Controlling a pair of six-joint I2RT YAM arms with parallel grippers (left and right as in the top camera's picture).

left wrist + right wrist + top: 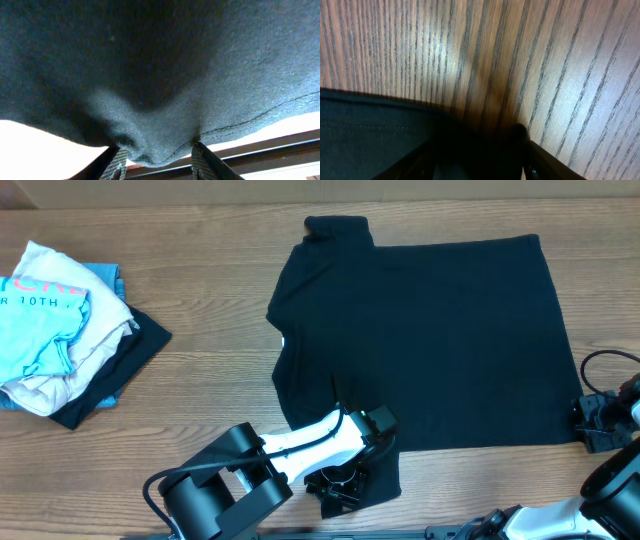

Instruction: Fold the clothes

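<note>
So the black T-shirt (430, 340) is spread flat on the desk (200, 300), covering the middle and running out toward 3 o'clock. It's lying sideways: the neck side faces 9 o'clock, one sleeve pokes up at 12 and the other hangs down around 6.

The left gripper (340, 485) sits right on that 6 o'clock sleeve. From its wrist camera you can see a bunch of the black fabric sagging down between the two fingers (116, 167) and filling the gap, so it looks to be closing on a pinch of the shirt, jaws about halfway in.

The right gripper (592, 420) is over at roughly 4 o'clock, just at the shirt's bottom corner on that side. Its jaws stand partway apart, and the hemmed edge of the shirt runs in between them over the wood grain. It's too dark and blurry down there to tell if the pads actually touch cloth. A black cable (600, 360) loops just above it.

Way off at 9 o'clock there's a pile: a light blue shirt (35, 320) with pink lettering on a cream garment (90, 345), with something dark (135, 355) underneath. It's well apart from the T-shirt.
</note>
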